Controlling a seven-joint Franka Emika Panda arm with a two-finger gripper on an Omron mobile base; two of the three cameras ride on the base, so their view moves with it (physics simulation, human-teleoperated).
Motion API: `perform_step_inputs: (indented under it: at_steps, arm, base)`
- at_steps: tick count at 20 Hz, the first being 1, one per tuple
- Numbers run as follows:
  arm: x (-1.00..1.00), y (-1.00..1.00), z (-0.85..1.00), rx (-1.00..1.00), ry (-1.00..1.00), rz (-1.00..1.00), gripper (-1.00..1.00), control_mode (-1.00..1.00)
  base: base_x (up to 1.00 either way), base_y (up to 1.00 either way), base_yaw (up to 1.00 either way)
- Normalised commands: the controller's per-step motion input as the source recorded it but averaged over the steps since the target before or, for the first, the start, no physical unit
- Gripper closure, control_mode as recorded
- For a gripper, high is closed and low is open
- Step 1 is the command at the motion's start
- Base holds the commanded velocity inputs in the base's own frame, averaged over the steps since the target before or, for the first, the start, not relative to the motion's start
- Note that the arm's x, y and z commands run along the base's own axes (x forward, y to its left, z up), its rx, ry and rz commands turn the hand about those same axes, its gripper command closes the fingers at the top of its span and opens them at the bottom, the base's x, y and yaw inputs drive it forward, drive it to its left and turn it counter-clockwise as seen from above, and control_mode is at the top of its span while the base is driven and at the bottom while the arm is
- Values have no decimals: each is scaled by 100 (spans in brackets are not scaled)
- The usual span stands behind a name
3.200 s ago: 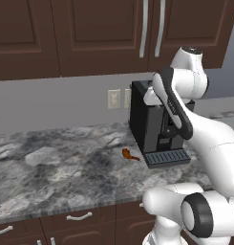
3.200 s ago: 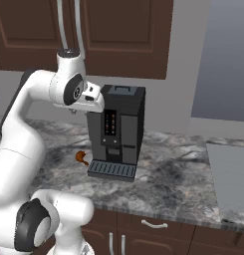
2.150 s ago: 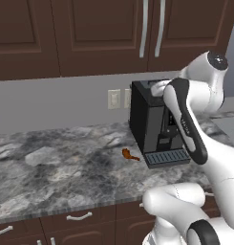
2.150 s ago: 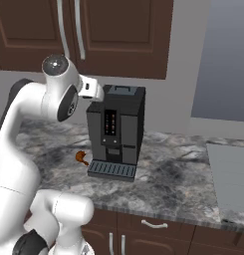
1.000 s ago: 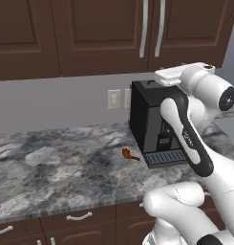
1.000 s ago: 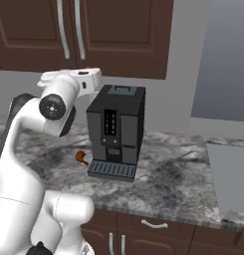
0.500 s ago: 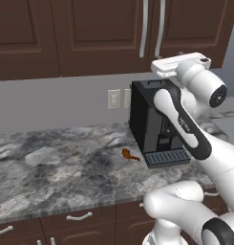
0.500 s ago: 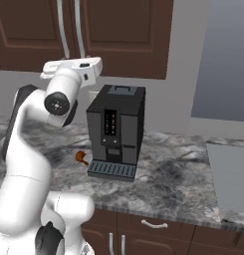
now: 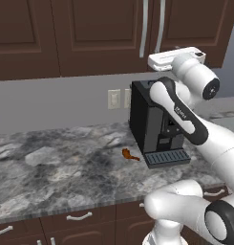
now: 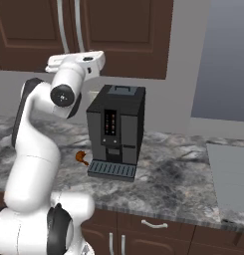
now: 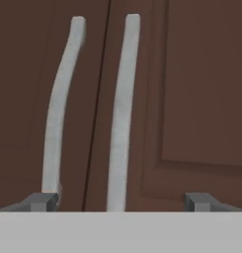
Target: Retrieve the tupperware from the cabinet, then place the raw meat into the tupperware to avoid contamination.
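The gripper [image 11: 120,200] is held wide open and empty, raised to the closed cabinet [image 9: 90,33], with only the right-hand silver bar handle [image 11: 123,108] lying between its fingertips. The tupperware is presumably kept behind the shut doors. The raw meat [image 9: 130,154] is seen on the marble counter [image 9: 51,177], just beside the coffee machine [image 9: 154,122]. If the jaws are closed here, only the right-hand handle could be caught, and its door would swing freely.

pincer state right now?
Pincer: open, holding nothing, facing the closed cabinet doors with the right-hand handle between its fingertips.
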Motion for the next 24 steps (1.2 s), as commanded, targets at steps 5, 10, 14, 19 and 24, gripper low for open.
perform_step_inputs:
  at_steps: [5, 10, 14, 19, 24]
  arm:
    - [33, 0, 0, 0, 0, 0, -100, -100]
    - [27, 0, 0, 0, -2, 0, -100, -100]
    - [29, 0, 0, 0, -1, 0, -100, -100]
    - [29, 0, 0, 0, 0, 0, -100, -100]
    - [33, 8, 0, 0, 0, 0, -100, -100]
  base:
    - [0, 0, 0]
    - [0, 0, 0]
    - [0, 0, 0]
    - [0, 0, 0]
    - [0, 0, 0]
